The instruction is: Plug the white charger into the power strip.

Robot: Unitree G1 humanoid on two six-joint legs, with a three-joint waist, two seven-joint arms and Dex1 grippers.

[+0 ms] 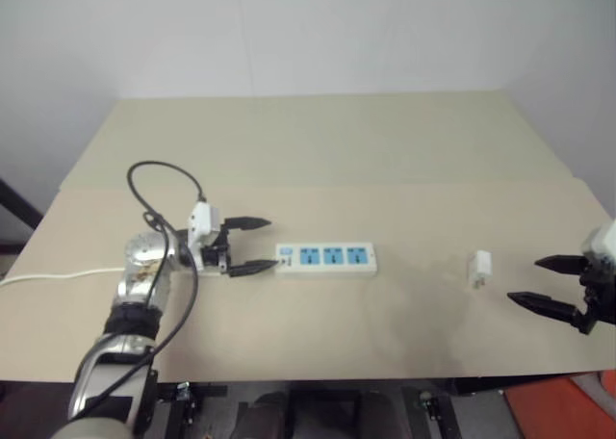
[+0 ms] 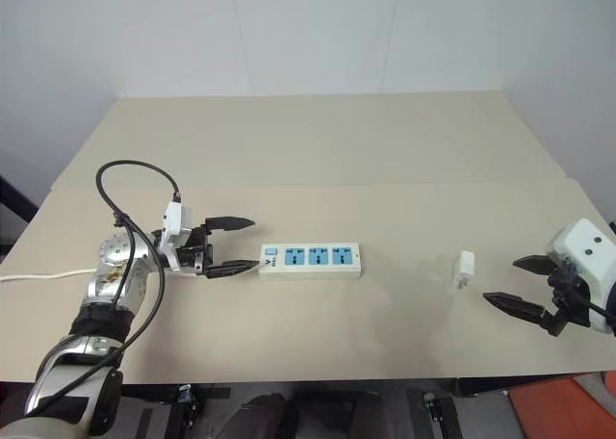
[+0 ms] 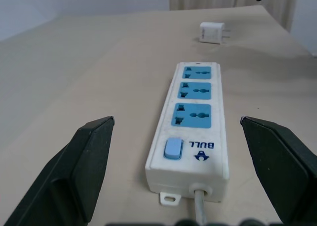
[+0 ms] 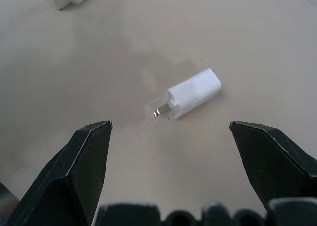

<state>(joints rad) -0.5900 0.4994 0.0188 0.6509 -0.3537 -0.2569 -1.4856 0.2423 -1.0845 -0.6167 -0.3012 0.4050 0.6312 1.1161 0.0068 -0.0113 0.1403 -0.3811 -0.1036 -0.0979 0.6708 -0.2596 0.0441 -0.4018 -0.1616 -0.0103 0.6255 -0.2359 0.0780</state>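
Right gripper (image 2: pixel 519 286): jaws wide, empty, charger (image 2: pixel 464 268) at its ten o'clock.
Left gripper (image 2: pixel 235 245): wide, flanking power strip (image 2: pixel 309 260) switch end.
Advice: grasp charger body, prongs free.

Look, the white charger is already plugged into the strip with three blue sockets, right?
Not quite. The white charger is not plugged in; it lies loose on the table, apart from the strip with three blue sockets. The left eye view shows this.
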